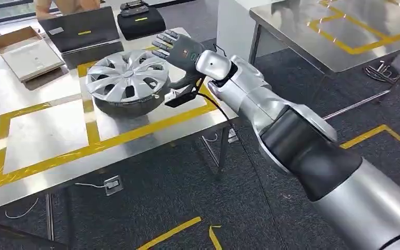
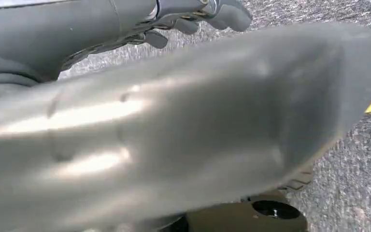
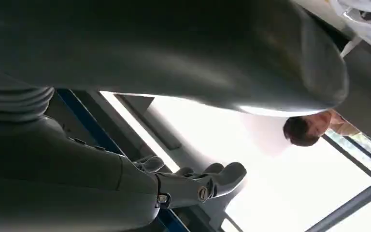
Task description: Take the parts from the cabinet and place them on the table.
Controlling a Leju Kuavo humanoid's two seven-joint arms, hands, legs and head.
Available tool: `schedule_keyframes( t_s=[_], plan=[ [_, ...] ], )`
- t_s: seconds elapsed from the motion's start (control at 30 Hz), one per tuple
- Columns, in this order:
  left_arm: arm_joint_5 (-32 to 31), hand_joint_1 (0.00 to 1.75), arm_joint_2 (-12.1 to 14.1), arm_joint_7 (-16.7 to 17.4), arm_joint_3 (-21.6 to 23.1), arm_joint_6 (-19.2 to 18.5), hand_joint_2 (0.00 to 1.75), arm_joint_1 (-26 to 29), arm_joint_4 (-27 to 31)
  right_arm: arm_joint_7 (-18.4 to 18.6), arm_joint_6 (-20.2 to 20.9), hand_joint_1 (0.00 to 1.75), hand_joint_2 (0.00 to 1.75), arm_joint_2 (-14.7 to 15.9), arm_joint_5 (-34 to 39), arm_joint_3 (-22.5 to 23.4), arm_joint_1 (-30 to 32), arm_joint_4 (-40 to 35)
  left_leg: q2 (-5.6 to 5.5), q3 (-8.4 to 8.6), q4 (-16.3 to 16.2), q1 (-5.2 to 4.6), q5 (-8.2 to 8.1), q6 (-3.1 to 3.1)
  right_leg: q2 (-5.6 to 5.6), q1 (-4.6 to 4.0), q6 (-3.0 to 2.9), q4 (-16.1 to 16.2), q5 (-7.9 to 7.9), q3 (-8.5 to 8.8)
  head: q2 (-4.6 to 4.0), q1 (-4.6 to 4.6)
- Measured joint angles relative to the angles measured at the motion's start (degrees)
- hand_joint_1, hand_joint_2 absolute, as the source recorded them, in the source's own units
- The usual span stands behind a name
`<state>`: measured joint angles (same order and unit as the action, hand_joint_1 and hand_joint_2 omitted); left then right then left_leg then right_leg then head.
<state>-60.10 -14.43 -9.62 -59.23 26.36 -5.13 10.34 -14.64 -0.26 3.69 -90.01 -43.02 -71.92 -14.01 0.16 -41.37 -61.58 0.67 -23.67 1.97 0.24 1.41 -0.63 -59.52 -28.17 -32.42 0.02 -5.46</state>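
Note:
A silver wheel cover point(image 1: 125, 78) lies flat on the steel table point(image 1: 41, 135), inside the right-hand yellow-taped square. My right arm reaches out over the table's right corner. My right hand point(image 1: 179, 52) hovers at the cover's far right rim with its fingers spread, holding nothing; in the right wrist view the right hand point(image 3: 125, 193) has straight fingers point(image 3: 222, 176) with nothing in them. In the left wrist view my left hand point(image 2: 140, 21) hangs over grey carpet, its broad thumb point(image 2: 174, 130) blurred and close, and grips nothing.
Behind the cover sit a grey open laptop point(image 1: 80, 31), a black case point(image 1: 140, 21) and an open cardboard box point(image 1: 26, 52). The left taped square point(image 1: 47, 133) is bare. A second steel table point(image 1: 338, 31) stands to the right. A person point(image 1: 57, 5) is at the far side.

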Motion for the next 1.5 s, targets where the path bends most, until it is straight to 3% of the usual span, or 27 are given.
schedule_keyframes(
  t_s=[0.1, 0.17, 0.2, 0.27, 0.3, 0.33, 0.47, 0.5, 0.6, 0.63, 0.7, 0.77, 0.8, 0.83, 0.87, 0.93, 0.97, 1.0, 1.07, 1.13, 1.17, 1.27, 1.3, 1.33, 1.37, 1.47, 1.5],
  plan=[
    [2.3, 0.00, 0.0, -0.2, -1.1, 0.1, 0.00, -0.1, 0.0, -0.7, 0.0, 0.00, 0.00, -0.1, 0.0, -1.3, -0.1, 0.0, -0.01, -2.32, -11.7, 0.08, -8.60, 0.60, -0.02, 0.01, -0.22, 0.0, 1.83, -2.21, 0.00, 0.13],
    [2.4, 0.00, 0.0, 1.8, -1.6, 0.1, 0.00, -0.1, 0.0, -0.8, 0.0, 0.00, 0.00, -0.5, 0.0, -2.0, 0.3, 0.0, -0.01, -1.38, -14.5, 0.11, -7.38, 0.70, -0.02, 0.04, 0.00, -0.1, 3.06, -3.78, 0.00, 0.11],
    [2.4, 0.00, 0.0, 2.9, -1.7, 0.1, 0.00, -0.1, 0.0, -0.8, 0.0, 0.00, 0.00, -0.7, 0.0, -2.3, 0.4, 0.0, -0.01, 0.26, -13.1, 0.12, -5.62, 0.66, -0.02, 0.09, 0.19, -0.1, 3.61, -4.48, 0.00, 0.11],
    [2.3, 0.00, 0.0, 4.6, -1.7, 0.2, 0.00, -0.1, -0.1, -0.8, 0.1, 0.00, 0.00, -0.8, 0.0, -2.5, 0.4, 0.0, -0.01, 6.85, -4.7, 0.15, -3.27, 0.46, -0.02, 0.25, 0.85, -0.2, 4.76, -5.79, 0.00, 0.07],
    [2.3, 0.00, -0.1, 5.2, -1.9, 0.3, 0.00, -0.2, -0.1, -0.7, 0.1, 0.00, 0.00, -0.9, 0.2, -2.5, 0.3, 0.0, -0.08, 9.75, -0.1, 0.05, -5.94, 0.26, -0.09, 0.16, 1.31, -0.1, 5.24, -6.27, 0.00, 0.07],
    [2.3, 0.00, -0.1, 5.4, -2.1, 0.6, 0.00, -0.2, -0.1, -0.5, 0.2, 0.00, 0.00, -0.9, 0.5, -2.5, 0.3, 0.0, -0.49, 10.74, 1.7, -0.36, -6.31, -0.54, -0.19, 0.15, 1.74, -0.1, 5.72, -6.40, 0.00, -0.09],
    [2.9, 0.00, -0.2, 5.8, -2.9, 1.2, 0.00, -0.1, -0.1, -0.5, 1.1, 0.00, 0.00, -1.0, 1.9, -2.5, 0.8, 0.1, -0.34, 9.32, 2.3, -0.20, -4.38, -2.77, -0.11, 0.45, 3.31, 1.0, 7.49, -6.87, 0.00, -0.06],
    [2.9, 0.00, -0.3, 5.7, -3.0, 1.4, 0.00, -0.1, -0.1, -0.6, 1.4, 0.00, 0.00, -1.0, 2.2, -2.5, 0.9, 0.1, -0.20, 8.61, 2.3, -0.30, -3.72, -3.22, -0.12, 0.32, 3.36, -0.5, 4.86, -7.44, 0.00, -0.13],
    [2.9, 0.00, -0.2, 3.8, -3.2, 1.9, 0.00, -0.1, -0.1, -0.7, 4.4, 0.00, 0.00, -1.0, 6.4, -2.2, 1.1, 0.1, -0.12, 6.44, 2.3, -0.62, -1.93, -4.01, -0.10, -0.08, 3.43, -12.7, -4.18, -10.97, 0.00, -0.13],
    [2.9, 0.00, -0.2, 3.5, -3.3, 1.9, 0.00, -0.1, -0.1, -0.6, 5.3, 0.00, 0.00, -1.0, 7.5, -1.7, 1.5, 0.2, -0.11, 5.67, 2.3, -0.79, -1.34, -4.17, -0.10, -0.24, 3.33, -15.8, -5.01, -11.41, 0.00, -0.15],
    [2.9, 0.00, -0.2, 3.2, -3.5, 1.9, 0.00, -0.1, -0.1, -0.6, 6.0, 0.00, 0.00, -1.0, 8.1, -0.8, 2.1, 0.3, -0.11, 4.18, 2.2, -1.22, -0.16, -4.35, -0.10, -0.67, 2.63, -15.3, -2.33, -9.08, 0.00, -0.22],
    [3.0, 0.00, -0.1, 2.7, -3.5, 2.1, 0.00, -0.1, 0.0, -0.8, 7.1, 0.00, 0.00, -1.1, 8.8, -0.3, 2.0, 0.4, -0.14, 2.95, 2.2, -1.64, 0.94, -4.33, -0.07, -1.47, 1.28, -7.3, 0.83, -3.02, 0.00, -0.31],
    [3.2, 0.00, -0.2, 2.3, -3.6, 2.3, 0.00, -0.1, 0.0, -0.9, 7.5, 0.00, 0.00, -1.2, 8.9, 0.2, 2.0, 0.4, -0.08, 2.61, 2.2, -1.58, 1.43, -4.28, -0.07, -2.11, 0.03, -2.0, -0.82, 0.38, 0.00, -0.39],
    [3.3, 0.00, -0.2, 2.1, -3.6, 2.4, 0.00, -0.1, -0.1, -0.9, 7.8, 0.00, 0.00, -1.4, 8.9, 0.5, 2.0, 0.3, 0.01, 2.30, 2.2, -1.83, 1.82, -3.88, -0.23, -2.16, -0.32, 1.3, -1.83, 2.09, 0.00, -0.33],
    [3.3, 0.00, -0.2, 1.9, -3.6, 2.4, 0.00, -0.1, 0.0, -0.8, 8.2, 0.00, 0.00, -1.4, 9.0, 0.7, 2.0, 0.3, 0.07, 2.37, 2.6, -1.44, 2.38, -3.45, -0.22, -2.43, 0.03, 0.7, -1.02, 1.80, 0.00, -0.44],
    [3.5, 0.00, -0.1, 1.7, -3.6, 2.5, 0.00, -0.2, 0.0, -0.7, 9.2, 0.00, 0.00, -1.7, 9.5, 1.2, 1.9, 0.3, 0.06, 2.40, 3.3, -1.25, 3.54, -2.86, -0.19, -2.75, -0.55, 1.5, -0.12, 1.61, 0.00, -1.20],
    [4.2, 0.00, 0.0, 1.7, -3.8, 2.7, 0.00, -0.1, 0.0, -0.2, 10.1, 0.00, 0.00, -1.8, 10.6, 1.5, 2.1, 0.3, -0.01, 2.09, 3.5, -1.62, 3.58, -2.57, -0.44, -1.91, -0.70, 2.6, 0.99, 1.57, 0.00, -1.29],
    [5.0, 0.00, 0.1, 1.6, -4.3, 3.0, 0.00, -0.1, 0.0, 0.4, 11.0, 0.00, 0.00, -2.2, 11.8, 2.2, 2.2, 0.3, -0.20, 1.68, 2.8, -1.44, 1.72, -2.04, -0.55, -1.70, -0.83, 3.0, 1.76, 1.18, 0.00, -1.18],
    [7.3, 0.00, 0.2, 1.1, -5.6, 3.3, 0.00, -0.3, 0.1, 0.6, 11.6, 0.00, 0.00, -2.3, 13.5, 4.1, 2.2, 0.4, -0.25, -0.05, -3.6, -1.01, -4.79, -1.19, -0.66, -1.41, -1.16, 3.0, 2.86, 0.03, 0.00, -1.07],
    [8.0, 0.00, 0.3, 0.2, -6.7, 3.5, 0.00, -0.2, 0.1, 0.3, 12.3, 0.00, 0.00, -2.3, 14.0, 5.4, 2.4, 0.4, -0.23, -1.51, -11.6, -0.36, -8.68, -0.30, -0.71, -1.08, -0.86, 2.9, 4.03, -1.59, 0.00, -1.05],
    [8.4, 0.00, 0.4, -0.4, -7.0, 3.5, 0.00, -0.3, 0.2, 0.2, 12.7, 0.00, 0.00, -2.3, 14.0, 5.8, 2.7, 0.4, -0.21, -1.15, -13.4, 0.00, -7.80, 0.13, -0.71, -0.84, -0.60, 2.7, 4.65, -2.46, 0.00, -1.03],
    [8.5, 0.00, 0.7, -1.3, -7.8, 3.5, 0.00, -0.5, 0.3, 0.1, 12.8, 0.00, 0.00, -2.3, 13.9, 6.4, 3.1, 0.4, -0.17, 5.28, -6.7, 0.89, -2.45, 1.18, -0.69, 0.03, 0.46, 1.8, 5.99, -5.03, 0.00, -1.05],
    [8.5, 0.00, 0.7, -1.4, -7.9, 3.5, 0.00, -0.7, 0.3, 0.1, 12.8, 0.00, 0.00, -2.3, 13.9, 6.6, 3.0, 0.3, -0.19, 8.56, -1.5, 1.17, -3.95, 1.56, -0.70, 0.25, 1.00, 1.3, 6.34, -5.70, 0.00, -1.05],
    [8.5, 0.00, 0.7, -1.5, -7.9, 3.5, 0.00, -0.9, 0.3, 0.1, 12.7, 0.00, 0.00, -2.2, 13.7, 6.7, 3.0, 0.3, -0.45, 11.42, 1.9, 0.51, -5.94, 1.40, -0.66, 0.14, 1.53, 1.1, 6.69, -6.30, 0.00, -0.98],
    [8.5, 0.00, 0.8, -1.4, -7.9, 3.5, 0.00, -0.9, 0.4, 0.1, 12.6, 0.00, 0.00, -2.2, 13.3, 6.7, 3.1, 0.3, -0.63, 10.96, 2.2, 0.43, -5.97, 0.14, -0.71, 0.06, 1.92, 1.2, 7.26, -6.32, 0.00, -1.33],
    [8.4, 0.00, 0.9, -1.3, -8.3, 3.5, 0.00, -0.9, 0.4, 0.0, 12.2, 0.00, 0.00, -2.1, 12.4, 6.7, 3.7, 0.3, -0.63, 9.87, 2.3, 0.14, -4.88, -1.56, -0.65, 0.25, 3.12, 2.0, 8.90, -6.52, 0.00, -1.29],
    [8.4, 0.00, 0.9, -1.2, -8.3, 3.5, 0.00, -0.9, 0.4, 0.1, 12.0, 0.00, 0.00, -1.9, 11.9, 6.7, 4.0, 0.4, -0.29, 9.47, 2.5, 0.41, -4.19, -2.24, -0.55, 0.53, 3.30, 1.5, 7.72, -6.98, 0.00, -1.31]
  ],
)
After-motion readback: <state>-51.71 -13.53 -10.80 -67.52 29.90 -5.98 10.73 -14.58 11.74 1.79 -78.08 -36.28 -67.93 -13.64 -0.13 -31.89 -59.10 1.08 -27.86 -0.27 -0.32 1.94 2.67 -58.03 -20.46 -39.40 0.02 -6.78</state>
